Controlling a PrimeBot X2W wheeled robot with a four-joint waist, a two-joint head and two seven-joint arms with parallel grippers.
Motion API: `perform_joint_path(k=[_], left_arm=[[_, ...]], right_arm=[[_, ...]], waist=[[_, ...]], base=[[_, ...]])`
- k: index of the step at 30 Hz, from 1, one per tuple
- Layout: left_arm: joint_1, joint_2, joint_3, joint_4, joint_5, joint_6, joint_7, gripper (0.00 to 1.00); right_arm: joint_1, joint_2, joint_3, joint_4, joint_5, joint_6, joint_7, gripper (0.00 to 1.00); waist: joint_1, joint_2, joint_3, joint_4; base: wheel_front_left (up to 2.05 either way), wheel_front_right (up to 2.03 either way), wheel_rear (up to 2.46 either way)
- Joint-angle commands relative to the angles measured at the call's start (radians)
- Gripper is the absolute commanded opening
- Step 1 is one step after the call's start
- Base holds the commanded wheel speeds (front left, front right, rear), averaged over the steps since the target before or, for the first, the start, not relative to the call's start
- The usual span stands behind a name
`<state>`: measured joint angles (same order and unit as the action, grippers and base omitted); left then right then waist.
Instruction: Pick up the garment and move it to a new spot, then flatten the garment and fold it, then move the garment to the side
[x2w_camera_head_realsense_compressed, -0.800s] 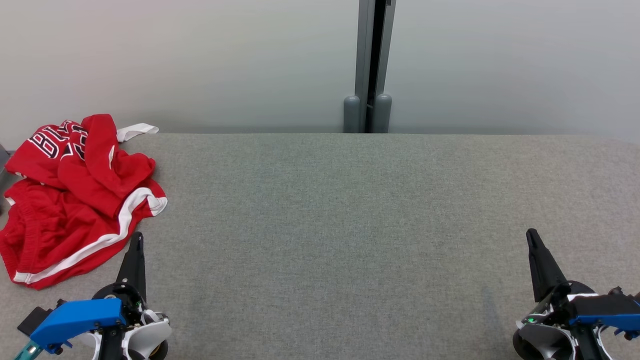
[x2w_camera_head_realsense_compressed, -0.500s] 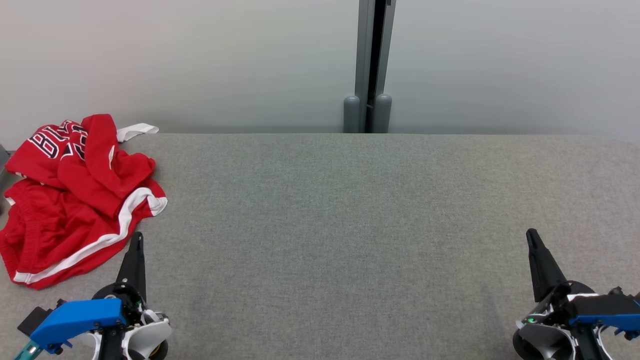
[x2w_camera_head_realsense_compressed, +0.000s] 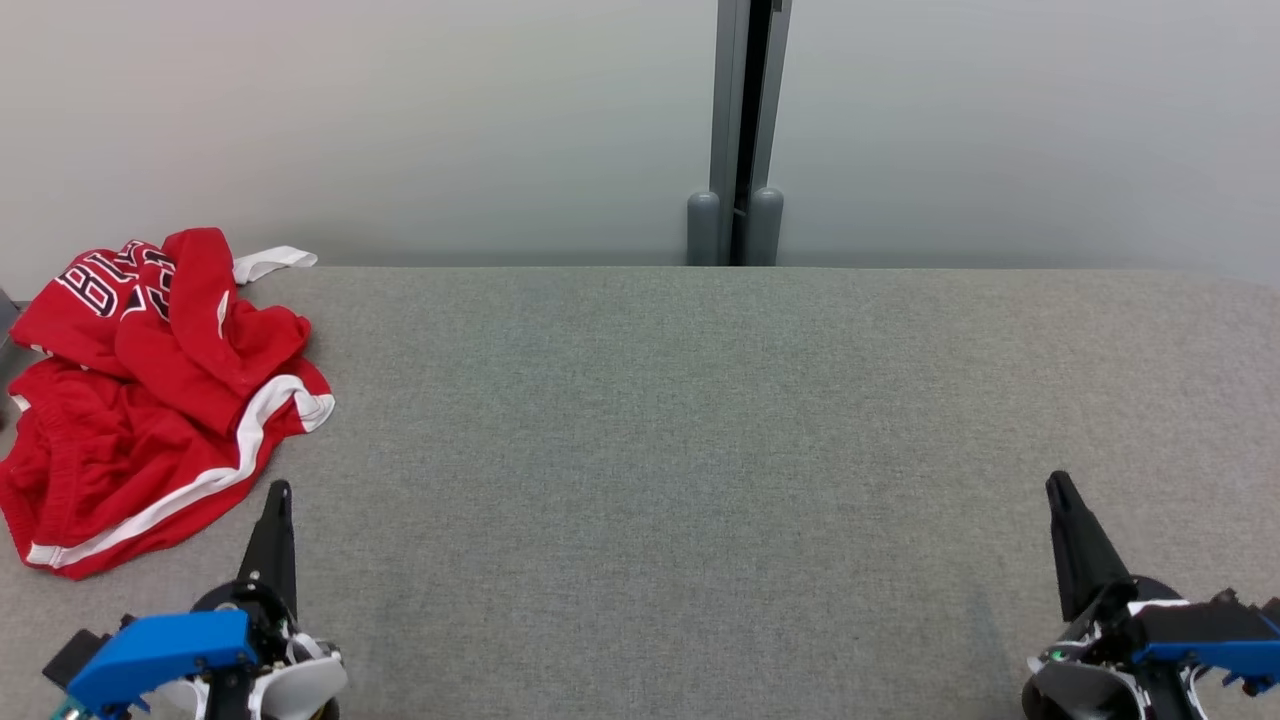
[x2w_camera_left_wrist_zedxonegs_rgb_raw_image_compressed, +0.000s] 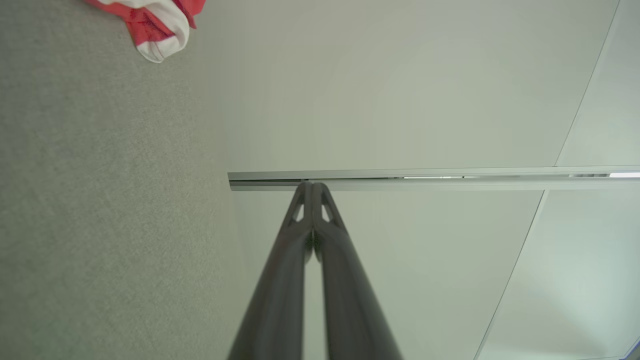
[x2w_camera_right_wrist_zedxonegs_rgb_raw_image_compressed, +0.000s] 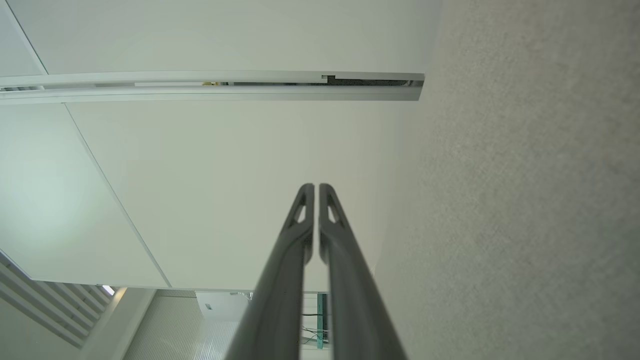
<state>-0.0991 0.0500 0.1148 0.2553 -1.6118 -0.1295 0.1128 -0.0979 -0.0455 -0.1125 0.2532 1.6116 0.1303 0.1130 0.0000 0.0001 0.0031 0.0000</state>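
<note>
The red garment (x2w_camera_head_realsense_compressed: 150, 400) is seen crumpled at the left of the frame on the gray table (x2w_camera_head_realsense_compressed: 700, 450). The left gripper (x2w_camera_head_realsense_compressed: 279, 492) and the right gripper (x2w_camera_head_realsense_compressed: 1056, 484) are pinched together, with nothing held.

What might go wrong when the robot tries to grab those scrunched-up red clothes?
1. The red garment lies crumpled in layers, so a pinch may catch just one fold and lift it tangled.
2. It sits at the left edge of the table; a nudge might push it off.
3. The left gripper is shut; unless it opens, it would only shove the cloth.
</note>
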Motion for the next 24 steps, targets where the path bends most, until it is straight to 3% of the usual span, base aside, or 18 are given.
perform_joint_path(k=[1, 14, 24], left_arm=[[0.008, -0.001, -0.001, 0.007, 0.0, 0.0, 0.0, 1.0], [0.043, -0.003, -0.067, 0.0, 0.032, 0.0, -0.056, 1.0], [0.043, -0.002, -0.07, -0.031, 0.167, 0.003, -0.097, 1.0]], right_arm=[[0.007, 0.002, 0.001, 0.008, 0.0, 0.0, 0.0, 1.0], [0.043, 0.003, 0.028, 0.02, -0.044, -0.001, -0.057, 1.0], [0.053, 0.002, 0.025, -0.017, -0.199, -0.001, -0.098, 1.0]], waist=[[0.0, -0.0001, 0.0, 0.0], [0.0, -0.0001, 0.001, 0.0], [0.0, -0.0001, 0.002, -0.001]], base=[[0.0, 0.0, 0.0], [0.0, 0.0, 0.0], [0.0, 0.0, 0.0]])
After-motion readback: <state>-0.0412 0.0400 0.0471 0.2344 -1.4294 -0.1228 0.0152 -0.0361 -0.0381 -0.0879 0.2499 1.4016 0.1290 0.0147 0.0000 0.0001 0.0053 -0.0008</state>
